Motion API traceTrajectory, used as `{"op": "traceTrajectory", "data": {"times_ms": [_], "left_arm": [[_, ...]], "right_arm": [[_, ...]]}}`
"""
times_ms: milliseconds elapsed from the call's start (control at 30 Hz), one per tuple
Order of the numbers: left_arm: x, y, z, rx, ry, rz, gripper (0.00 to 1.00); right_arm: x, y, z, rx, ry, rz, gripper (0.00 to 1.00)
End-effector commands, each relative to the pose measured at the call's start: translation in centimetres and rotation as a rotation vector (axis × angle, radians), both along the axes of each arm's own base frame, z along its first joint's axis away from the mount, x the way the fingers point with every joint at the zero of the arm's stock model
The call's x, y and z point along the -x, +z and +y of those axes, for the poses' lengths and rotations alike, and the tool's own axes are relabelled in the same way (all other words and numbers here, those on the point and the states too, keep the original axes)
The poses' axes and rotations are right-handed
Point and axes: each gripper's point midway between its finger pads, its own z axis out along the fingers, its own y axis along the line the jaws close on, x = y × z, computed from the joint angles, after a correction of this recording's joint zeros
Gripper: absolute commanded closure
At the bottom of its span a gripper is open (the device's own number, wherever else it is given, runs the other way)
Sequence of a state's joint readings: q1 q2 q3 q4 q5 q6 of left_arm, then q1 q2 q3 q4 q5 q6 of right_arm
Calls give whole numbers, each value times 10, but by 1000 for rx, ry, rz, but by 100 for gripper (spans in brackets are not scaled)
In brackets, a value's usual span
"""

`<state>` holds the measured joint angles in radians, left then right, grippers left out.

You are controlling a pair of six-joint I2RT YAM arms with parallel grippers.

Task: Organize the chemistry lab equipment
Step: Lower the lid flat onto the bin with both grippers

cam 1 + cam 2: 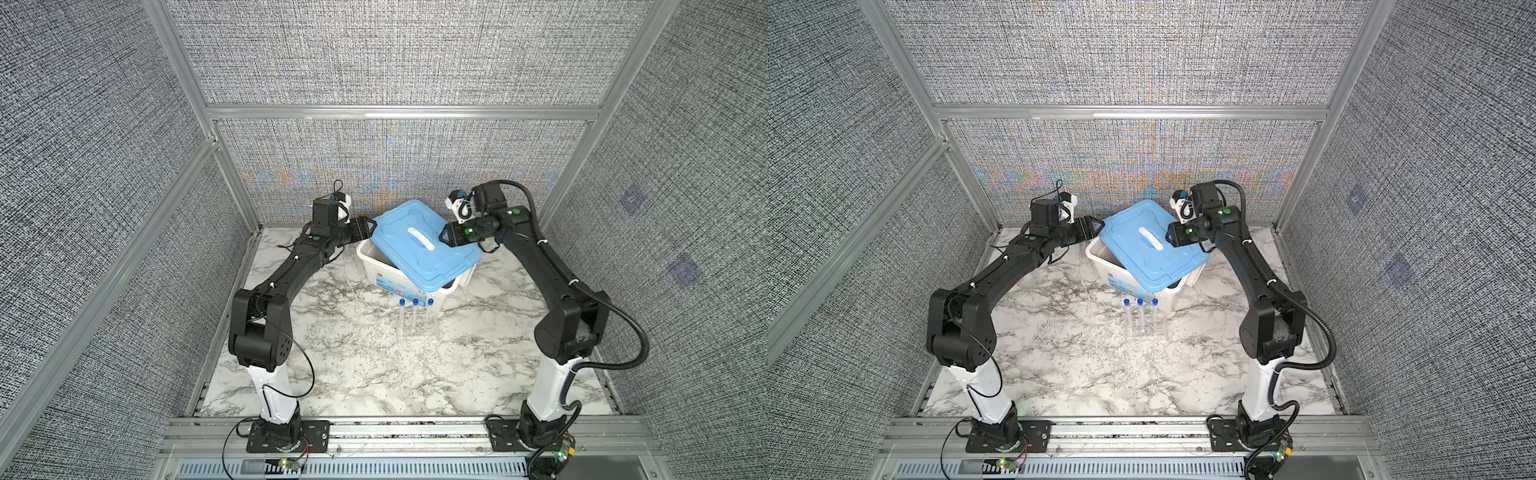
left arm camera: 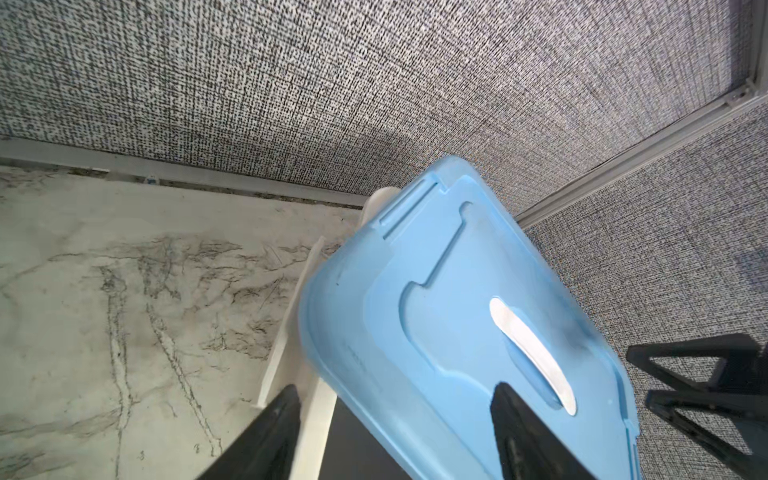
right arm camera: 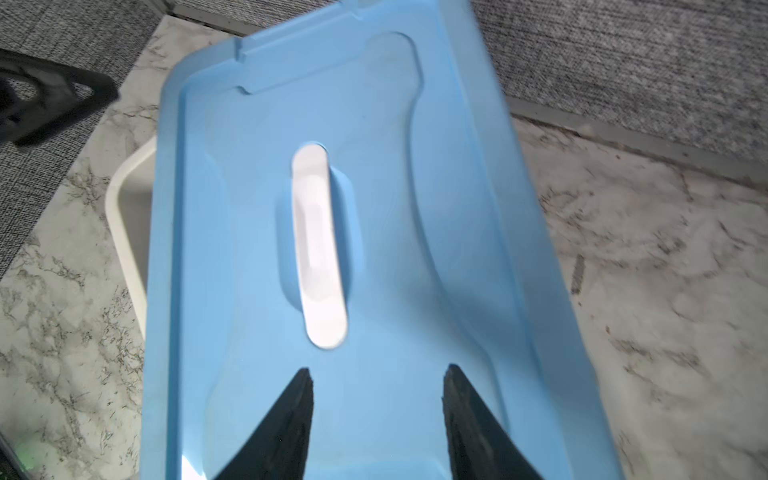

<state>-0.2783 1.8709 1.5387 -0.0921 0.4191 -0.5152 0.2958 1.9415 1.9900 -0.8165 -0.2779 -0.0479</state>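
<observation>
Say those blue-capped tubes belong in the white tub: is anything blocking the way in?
Yes. The light-blue lid lies askew over the white tub, covering most of its opening; only a strip along one side shows open. The tubes stand in front.

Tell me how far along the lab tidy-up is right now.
Done: three blue-capped tubes stand in the clear rack before the white tub. In hand: the blue lid lies skewed on the tub, a corner uncovered, with the left gripper and right gripper open at its sides. Left: probably square the lid. Tweezers, stick and dishes are not in view.
</observation>
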Motion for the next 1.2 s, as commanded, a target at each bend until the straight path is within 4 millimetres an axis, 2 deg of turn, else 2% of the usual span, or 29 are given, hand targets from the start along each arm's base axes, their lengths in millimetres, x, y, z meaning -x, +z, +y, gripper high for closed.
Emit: {"op": "traceTrajectory", "data": {"times_ms": [0, 100, 333, 633, 733, 900, 1000, 1167], "left_arm": [[2, -4, -1, -20, -34, -18, 26], [2, -7, 0, -38, -37, -20, 25], [3, -12, -5, -11, -63, 7, 24], [5, -10, -4, -8, -61, 13, 23], [7, -10, -2, -12, -53, 13, 23], [12, -9, 1, -18, -46, 23, 22], [19, -2, -1, 22, -61, 41, 21], [29, 7, 4, 28, -59, 49, 20]], "right_arm": [[-10, 5, 22, 7, 69, -60, 52], [-12, -5, 35, 49, 111, -40, 53], [-8, -26, 46, 127, 173, 8, 53], [-13, -49, 43, 211, 197, 38, 58], [-15, -52, 45, 222, 221, 29, 61], [-13, -53, 55, 214, 319, -5, 72], [-8, -51, 63, 207, 410, -27, 78], [-7, -48, 61, 242, 464, -40, 83]]}}
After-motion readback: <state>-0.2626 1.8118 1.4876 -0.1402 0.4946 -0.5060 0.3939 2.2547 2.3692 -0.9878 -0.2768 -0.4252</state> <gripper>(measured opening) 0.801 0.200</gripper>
